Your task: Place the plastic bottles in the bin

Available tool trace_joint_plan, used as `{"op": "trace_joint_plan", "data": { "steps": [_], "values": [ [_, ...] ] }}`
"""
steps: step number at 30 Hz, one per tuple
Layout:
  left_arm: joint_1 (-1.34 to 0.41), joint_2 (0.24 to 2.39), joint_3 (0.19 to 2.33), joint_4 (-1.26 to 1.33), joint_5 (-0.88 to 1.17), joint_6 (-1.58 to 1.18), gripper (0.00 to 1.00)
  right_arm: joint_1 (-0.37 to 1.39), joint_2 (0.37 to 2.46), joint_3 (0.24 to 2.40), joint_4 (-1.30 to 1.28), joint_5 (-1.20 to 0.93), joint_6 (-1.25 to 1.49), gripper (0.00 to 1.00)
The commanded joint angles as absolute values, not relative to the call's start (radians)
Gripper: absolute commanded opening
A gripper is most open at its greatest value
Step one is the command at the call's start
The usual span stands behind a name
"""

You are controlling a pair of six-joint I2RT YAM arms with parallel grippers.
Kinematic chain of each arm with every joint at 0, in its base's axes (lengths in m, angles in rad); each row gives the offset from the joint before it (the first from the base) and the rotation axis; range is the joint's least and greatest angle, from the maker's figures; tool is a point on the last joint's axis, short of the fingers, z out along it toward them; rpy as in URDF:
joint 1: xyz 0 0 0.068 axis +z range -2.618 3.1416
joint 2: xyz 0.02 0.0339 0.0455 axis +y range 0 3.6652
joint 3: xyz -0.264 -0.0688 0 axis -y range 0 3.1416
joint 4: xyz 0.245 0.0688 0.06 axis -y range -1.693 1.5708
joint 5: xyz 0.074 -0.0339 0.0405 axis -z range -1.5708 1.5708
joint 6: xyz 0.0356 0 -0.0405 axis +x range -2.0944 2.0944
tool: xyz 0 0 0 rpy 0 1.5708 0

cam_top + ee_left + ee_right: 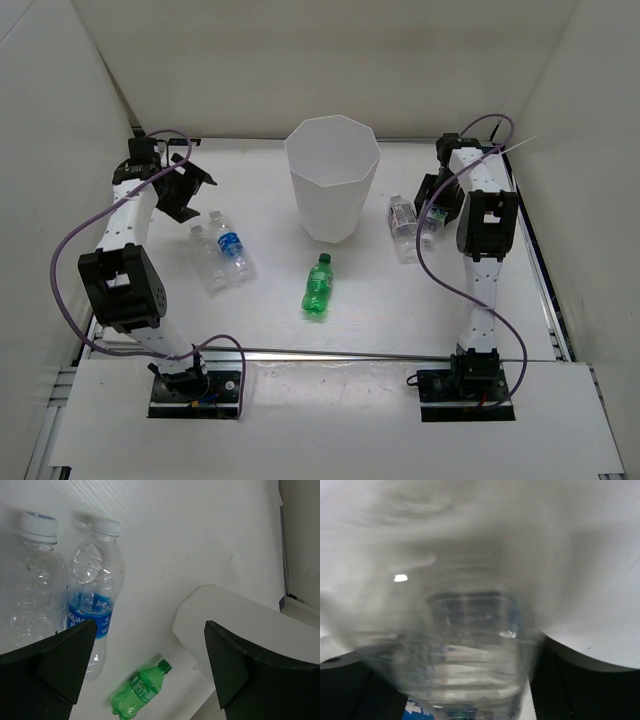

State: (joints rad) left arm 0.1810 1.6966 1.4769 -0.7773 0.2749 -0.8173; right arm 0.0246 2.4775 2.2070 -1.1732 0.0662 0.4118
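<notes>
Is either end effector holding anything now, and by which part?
Left end effector: open, empty. Right end effector: a clear plastic bottle sits between its fingers at the body, but whether they clamp it cannot be told.

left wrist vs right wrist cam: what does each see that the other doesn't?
Left wrist only: a clear bottle with no label showing beside the blue-label bottle, the green bottle, a corner of the bin, and the left gripper wide open.
Right wrist only: one blurred clear bottle filling the frame between the right gripper fingers; grip unclear.
Both: white table, own dark fingers at the bottom edge.
</notes>
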Motion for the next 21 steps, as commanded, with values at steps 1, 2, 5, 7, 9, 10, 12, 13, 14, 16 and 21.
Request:
{"op": "trace_joint_plan", "data": {
  "steps": [1, 2, 5, 7, 9, 10, 12, 13, 14, 16, 21],
  "values": [
    [0.193, 1.692, 1.488, -0.769, 0.288, -0.819, 1.00, 0.026, 2.448, 2.169, -1.143, 0.092, 0.425, 0.75],
    [0.193, 1.692, 1.488, -0.769, 0.288, -0.819, 1.00, 0.026, 2.432, 2.169, -1.143, 0.092, 0.425, 0.71],
    [0.193, 1.692, 1.488, -0.769, 0.288, -0.828, 1.00, 0.026, 2.375, 2.126, -1.131, 0.115, 0.434, 0.55],
    [0.193, 1.692, 1.488, -0.769, 0.299, -0.837, 1.00, 0.026, 2.332, 2.114, -1.121, 0.161, 0.443, 0.44],
    [0.193, 1.692, 1.477, -0.769, 0.308, -0.838, 1.00, 0.026, 2.304, 2.134, -1.131, 0.204, 0.443, 0.42],
    [0.193, 1.692, 1.468, -0.769, 0.308, -0.838, 1.00, 0.017, 2.280, 2.175, -1.156, 0.222, 0.454, 0.40],
    [0.193, 1.692, 1.468, -0.769, 0.333, -0.838, 1.00, 0.006, 2.231, 2.265, -1.169, 0.235, 0.465, 0.37],
    [0.193, 1.692, 1.468, -0.769, 0.333, -0.838, 1.00, -0.008, 2.211, 2.295, -1.158, 0.210, 0.474, 0.36],
    [0.193, 1.692, 1.468, -0.769, 0.342, -0.838, 1.00, -0.008, 2.188, 2.316, -1.144, 0.175, 0.474, 0.35],
    [0.193, 1.692, 1.459, -0.769, 0.342, -0.838, 1.00, -0.034, 2.090, 2.329, -1.085, -0.025, 0.500, 0.34],
    [0.193, 1.683, 1.428, -0.769, 0.363, -0.848, 1.00, 0.024, 1.886, 2.195, -0.763, -0.288, 0.590, 0.35]
  ]
}}
